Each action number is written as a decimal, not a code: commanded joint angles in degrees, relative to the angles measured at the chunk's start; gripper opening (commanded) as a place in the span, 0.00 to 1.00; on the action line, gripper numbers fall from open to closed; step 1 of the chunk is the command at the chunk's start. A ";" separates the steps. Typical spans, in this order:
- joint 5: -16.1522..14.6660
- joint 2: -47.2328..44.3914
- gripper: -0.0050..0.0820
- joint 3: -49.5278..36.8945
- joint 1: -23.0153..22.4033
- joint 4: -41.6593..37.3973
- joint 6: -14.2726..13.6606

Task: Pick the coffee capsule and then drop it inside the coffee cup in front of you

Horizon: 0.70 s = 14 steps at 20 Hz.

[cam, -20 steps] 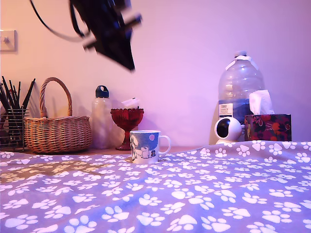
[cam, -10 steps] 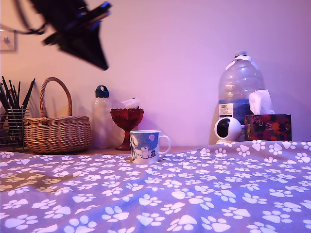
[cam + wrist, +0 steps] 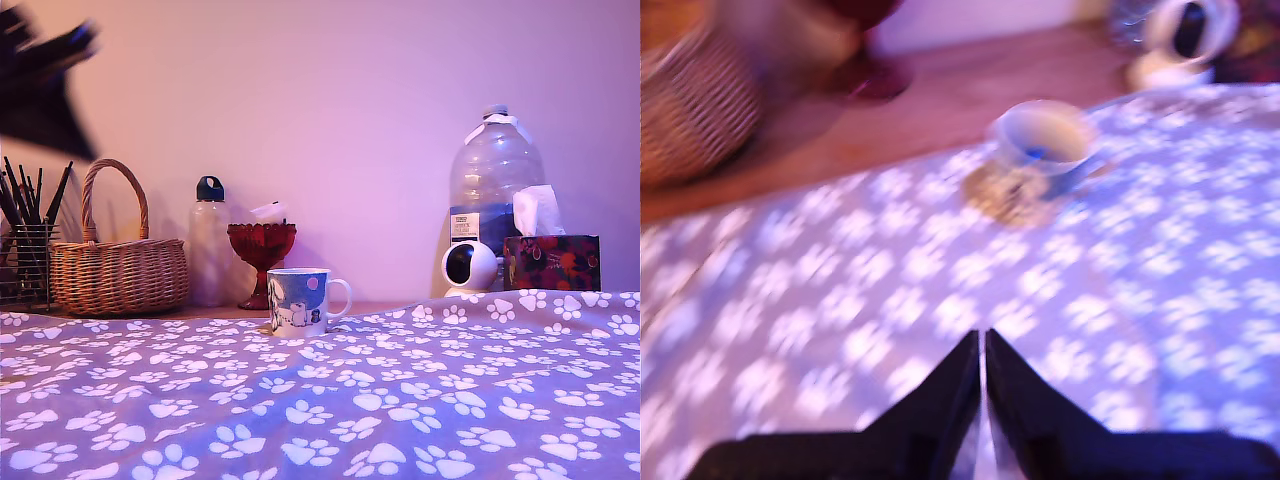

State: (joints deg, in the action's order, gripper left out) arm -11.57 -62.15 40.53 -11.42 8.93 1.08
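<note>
Mug (image 3: 298,301) upright on paw-print blanket (image 3: 400,400) in exterior view, handle toward exterior view's right. Red goblet (image 3: 261,256) just behind it, wicker basket (image 3: 117,265) toward exterior view's left. Gripper (image 3: 45,85) a dark blur high above basket.

Wrist view, blurred: gripper (image 3: 983,345) fingers pressed together, nothing visible between. Mug (image 3: 1045,145) ahead, small blue object (image 3: 1034,154) inside, likely capsule.

My pictures look pink and purple all over, and the light is soft and a bit dim. In the exterior view the cup (image 3: 298,301) is sharp, but the tool (image 3: 45,85) is a dark smear. My wrist view is blurry everywhere; the basket (image 3: 695,100) is fuzzy.
</note>
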 commanded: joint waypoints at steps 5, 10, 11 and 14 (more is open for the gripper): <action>-0.02 10.56 0.03 -14.32 5.22 -7.19 4.15; 0.07 21.75 0.03 -22.18 7.67 -9.25 5.79; 0.02 24.20 0.03 -23.63 8.20 -9.20 6.43; 0.02 31.45 0.03 -27.93 9.14 -8.90 7.19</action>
State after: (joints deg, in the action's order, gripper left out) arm -11.51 -31.92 14.85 -2.52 0.36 7.62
